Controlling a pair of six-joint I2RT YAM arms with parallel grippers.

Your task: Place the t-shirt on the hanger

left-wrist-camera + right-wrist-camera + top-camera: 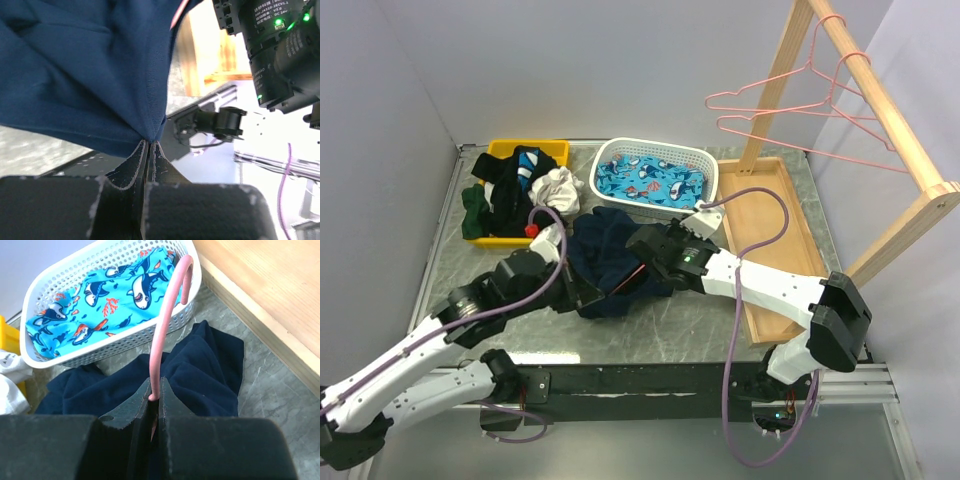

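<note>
At table (660,330) ctr, t-shirt (605,250) edge pinched, hanger (161,325) clamped

robot lab / test cell, not a home. plain white walls (570,60) box in one small table (710,320) w/ a metal frame rail (650,382). l arm (420,345) + r arm (770,287) bolted at its edge, purple cable (760,190) hanging loose. laundry is staged as props: yellow bin (535,148), white basket (710,165), wooden rack (890,110) w/ spare hangers (800,110).
</note>
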